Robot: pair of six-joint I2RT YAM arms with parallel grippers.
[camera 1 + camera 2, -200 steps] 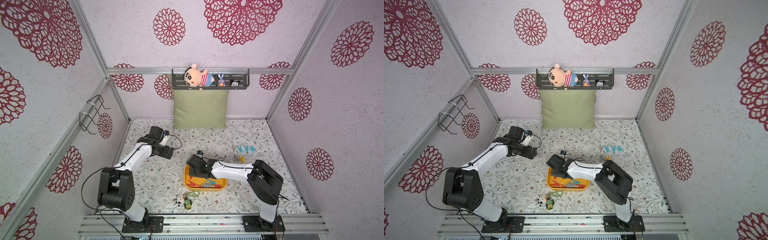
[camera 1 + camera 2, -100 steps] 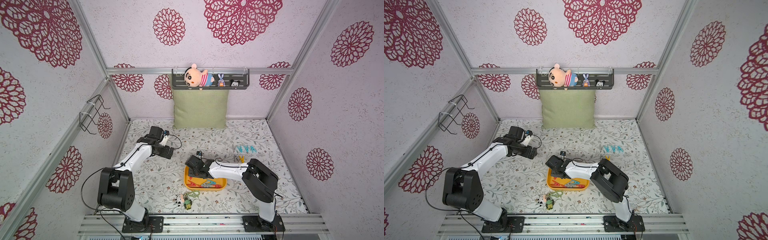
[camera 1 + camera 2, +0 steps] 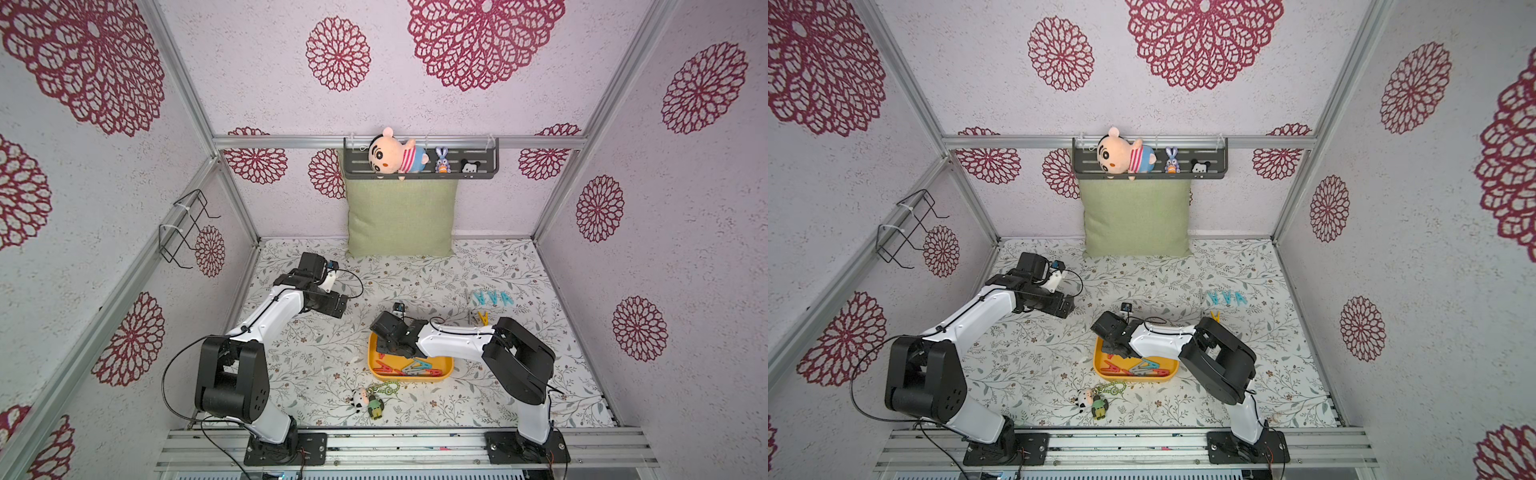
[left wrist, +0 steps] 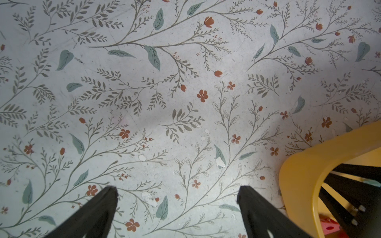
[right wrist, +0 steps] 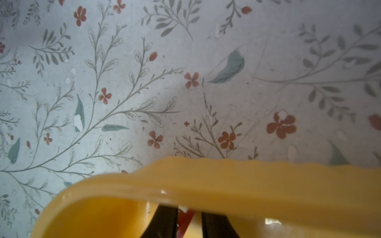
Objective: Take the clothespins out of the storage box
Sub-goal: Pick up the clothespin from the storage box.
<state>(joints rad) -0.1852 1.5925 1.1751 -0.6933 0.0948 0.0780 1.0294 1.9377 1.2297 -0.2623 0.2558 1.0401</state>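
Status: right gripper (image 5: 188, 212) is down in the far-left corner of the storage box (image 3: 415, 378), jaws narrow, red clothespin (image 5: 184, 221) between them, not yet gripped. The box rim hides the peg's long axis, can't tell it. Next move looks like closing the jaws on the peg. The other clothespins (image 3: 409, 368) (red, grey, teal) lie flat in a tangle along the near wall, right of the pincer. left gripper (image 4: 177, 197) is spread wide and empty over the mat (image 4: 185, 103) left of the box, so the right arm is nearer. teal pegs (image 3: 492, 297) are already out, far right.
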